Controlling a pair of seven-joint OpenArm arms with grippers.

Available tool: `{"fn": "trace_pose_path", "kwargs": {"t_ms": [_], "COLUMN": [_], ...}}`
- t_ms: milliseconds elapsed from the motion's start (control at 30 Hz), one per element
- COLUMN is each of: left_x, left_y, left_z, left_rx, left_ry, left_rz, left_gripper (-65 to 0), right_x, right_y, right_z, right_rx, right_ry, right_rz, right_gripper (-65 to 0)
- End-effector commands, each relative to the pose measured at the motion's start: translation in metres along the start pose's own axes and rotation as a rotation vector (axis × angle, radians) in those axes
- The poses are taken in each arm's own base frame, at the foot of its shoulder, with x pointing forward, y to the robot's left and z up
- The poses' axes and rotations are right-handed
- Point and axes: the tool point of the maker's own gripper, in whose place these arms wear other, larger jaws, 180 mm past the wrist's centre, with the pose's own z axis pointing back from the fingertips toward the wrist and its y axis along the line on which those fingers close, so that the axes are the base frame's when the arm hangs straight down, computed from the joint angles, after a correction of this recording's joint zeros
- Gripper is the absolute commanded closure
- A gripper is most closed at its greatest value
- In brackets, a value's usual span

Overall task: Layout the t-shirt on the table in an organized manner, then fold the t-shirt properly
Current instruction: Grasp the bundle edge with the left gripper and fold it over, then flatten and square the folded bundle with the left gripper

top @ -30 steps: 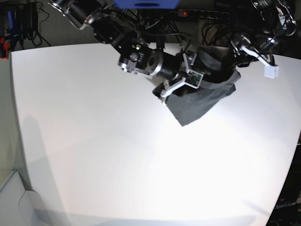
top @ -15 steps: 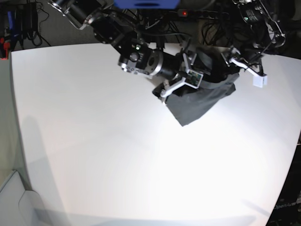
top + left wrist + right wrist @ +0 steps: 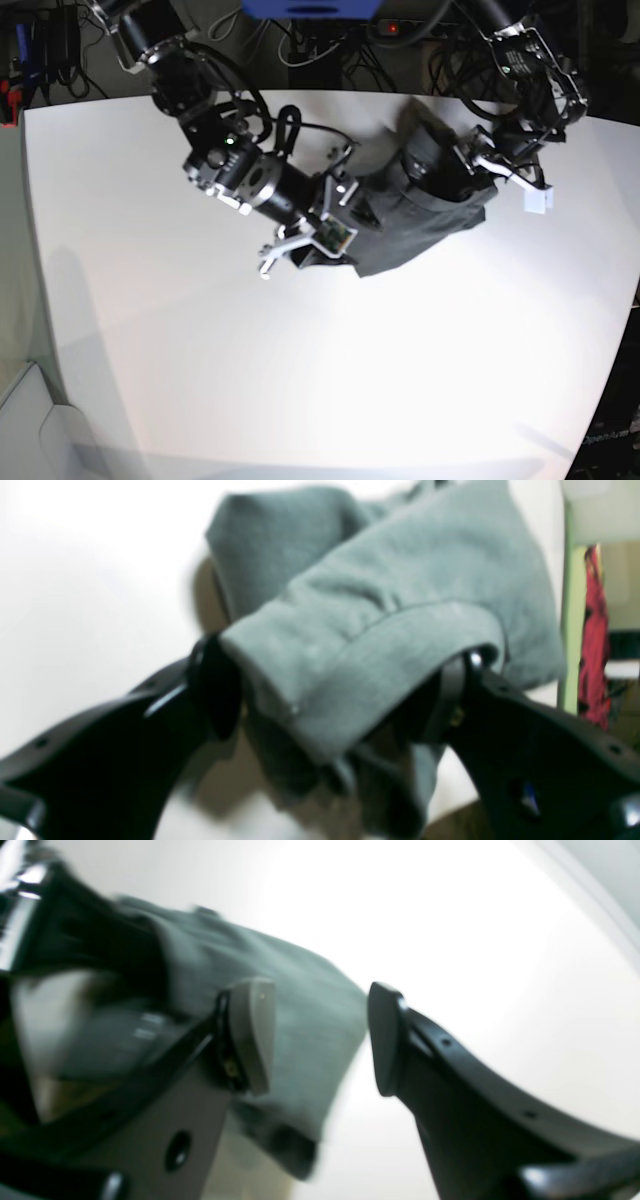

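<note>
Up near the far edge of the table, right of centre in the base view, the t-shirt lies bunched in a dark heap, its lower tip pointing toward the middle of the white top. Both arms crowd that same corner. The left gripper has its jaws spread wide, and a folded hem of the grey cloth lies between them, spanning from one pad to the other; whether the pads press it or merely flank it cannot be told from the blurred wrist view. In the base view that gripper sits at the heap's right end, close to the table's right side. The right gripper also stands with jaws spread, a clear gap between them; the shirt's edge hangs just behind the pale pad, and bare table shows behind the dark one. Seen from the base camera, this gripper hovers at the heap's left edge. Wide bare surface stretches across the whole near half and the left side of the table.
</note>
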Motion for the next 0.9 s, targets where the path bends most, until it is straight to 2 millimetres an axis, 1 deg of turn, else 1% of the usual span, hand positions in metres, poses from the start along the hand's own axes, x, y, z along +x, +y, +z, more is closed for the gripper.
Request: {"fn": "trace_pose_path", "kwargs": {"t_ms": [0, 33, 100, 133, 200, 267, 300, 333, 367, 433, 467, 600, 700, 767, 867], "left_x": [-0.006, -0.003, -0.001, 0.000, 0.002, 0.007, 0.012, 0.016, 0.022, 0.029, 0.036, 0.061, 0.069, 0.064, 0.048], "left_y": [0.004, -0.001, 0.001, -0.002, -0.006, -0.011, -0.014, -0.016, -0.020, -0.032, -0.039, -0.074, -0.102, -0.126, -0.149], "left_z": [-0.004, -0.012, -0.025, -0.034, -0.051, -0.068, -0.076, -0.084, -0.091, -0.106, -0.113, -0.137, -0.150, -0.161, -0.169], "left_rx": [0.019, 0.000, -0.006, -0.019, -0.034, -0.042, -0.044, -0.043, -0.039, -0.030, -0.020, 0.010, 0.022, -0.004, -0.046], "left_ry": [0.034, 0.027, 0.061, 0.084, 0.129, 0.179, 0.201, 0.226, 0.256, 0.325, 0.353, 0.442, 0.479, 0.489, 0.510], "left_rz": [0.001, -0.001, -0.036, -0.057, -0.099, -0.153, -0.183, -0.216, -0.264, -0.384, -0.457, -0.752, -0.963, -1.079, -1.204], "left_gripper": [-45.2, -42.7, -34.4, -29.2, -16.3, -2.1, 0.0, 0.0, -1.5, 0.0, -0.2, -0.3, -0.3, -0.3, -0.3], "right_x": [0.016, 0.012, 0.004, -0.003, -0.016, -0.029, -0.035, -0.041, -0.046, -0.056, -0.059, -0.069, -0.077, -0.080, -0.084], "right_y": [-0.016, -0.026, -0.043, -0.048, -0.056, -0.066, -0.069, -0.074, -0.079, -0.088, -0.091, -0.109, -0.119, -0.124, -0.129], "right_z": [0.005, 0.009, 0.017, 0.021, 0.030, 0.040, 0.045, 0.050, 0.055, 0.065, 0.069, 0.084, 0.095, 0.100, 0.106], "right_rx": [-0.038, -0.062, -0.100, -0.114, -0.140, -0.168, -0.182, -0.198, -0.215, -0.246, -0.259, -0.315, -0.355, -0.373, -0.395], "right_ry": [-0.059, -0.050, -0.030, -0.013, 0.015, 0.044, 0.057, 0.067, 0.081, 0.104, 0.110, 0.134, 0.150, 0.156, 0.163], "right_rz": [0.003, 0.003, 0.005, 0.003, -0.006, -0.011, -0.019, -0.025, -0.030, -0.040, -0.047, -0.056, -0.072, -0.079, -0.086], "right_gripper": [-30.6, -30.6, -30.6, -30.6, -30.6, -30.6, -30.6, -30.6, -30.6, -30.6, -30.6, -30.6, -30.6, -30.6, -30.6]}}
